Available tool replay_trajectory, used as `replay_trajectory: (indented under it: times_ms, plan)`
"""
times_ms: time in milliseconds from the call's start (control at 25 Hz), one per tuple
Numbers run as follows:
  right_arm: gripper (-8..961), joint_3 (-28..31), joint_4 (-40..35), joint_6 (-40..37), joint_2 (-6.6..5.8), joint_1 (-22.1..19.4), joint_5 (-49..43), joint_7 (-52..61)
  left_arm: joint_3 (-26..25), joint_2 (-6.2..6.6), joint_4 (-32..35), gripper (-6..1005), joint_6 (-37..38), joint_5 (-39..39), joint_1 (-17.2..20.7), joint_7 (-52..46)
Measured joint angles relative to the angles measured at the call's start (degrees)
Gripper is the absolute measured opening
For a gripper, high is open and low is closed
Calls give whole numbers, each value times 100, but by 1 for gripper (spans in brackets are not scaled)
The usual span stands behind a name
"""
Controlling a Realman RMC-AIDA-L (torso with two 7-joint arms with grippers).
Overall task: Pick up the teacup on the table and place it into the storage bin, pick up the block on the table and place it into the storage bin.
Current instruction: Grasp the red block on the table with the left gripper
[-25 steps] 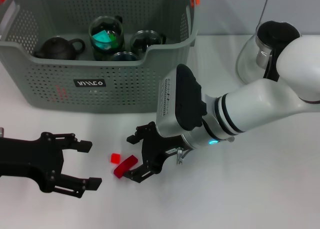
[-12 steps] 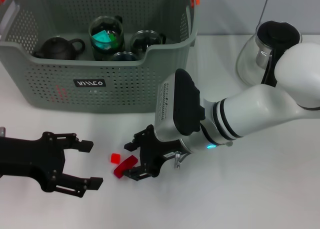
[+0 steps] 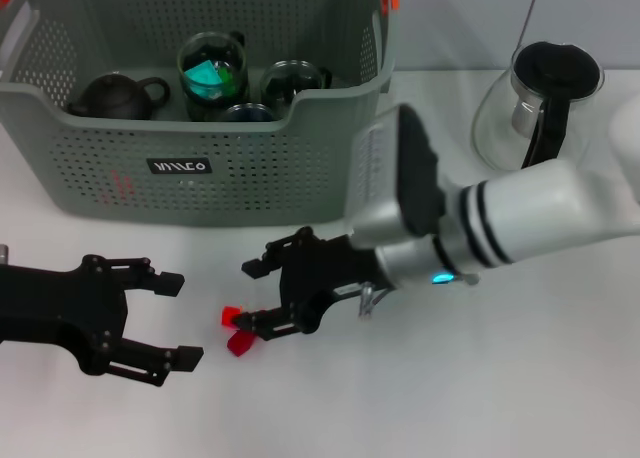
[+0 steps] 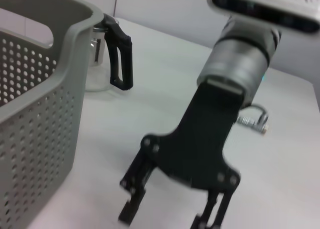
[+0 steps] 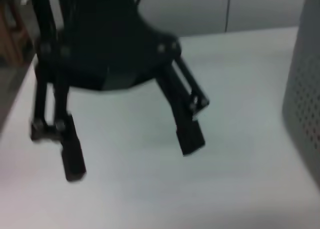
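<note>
**Red pieces below the right gripper's tips, in front of the bin**

Nearest above the white worktop point(image 3: 520, 378), the left gripper point(image 3: 165, 318) hovers with its fingers spread apart. Just beside it, the right gripper point(image 3: 250, 296) has its fingers apart, the lower tip above the red block point(image 3: 232, 316) and a second red piece point(image 3: 240, 343). Behind stands the storage bin point(image 3: 200, 163), its front label too stylised to read, holding a dark teapot point(image 3: 115, 95) and glass teacups point(image 3: 212, 73). A glass jug point(image 3: 535, 103) sits far right.
</note>
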Motion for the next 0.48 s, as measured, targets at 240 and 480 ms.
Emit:
replay_trajectory:
  times_ms: [240,480]
  plan:
    - [732,1117,-65,-1010,-242,-428,-10,-45,13,3,19,938,-5,280,-113,-12]
    - [888,2038,-119,-1952,-427,-885,-10,-294,37,-35,2,938,-111,541,-309,13]
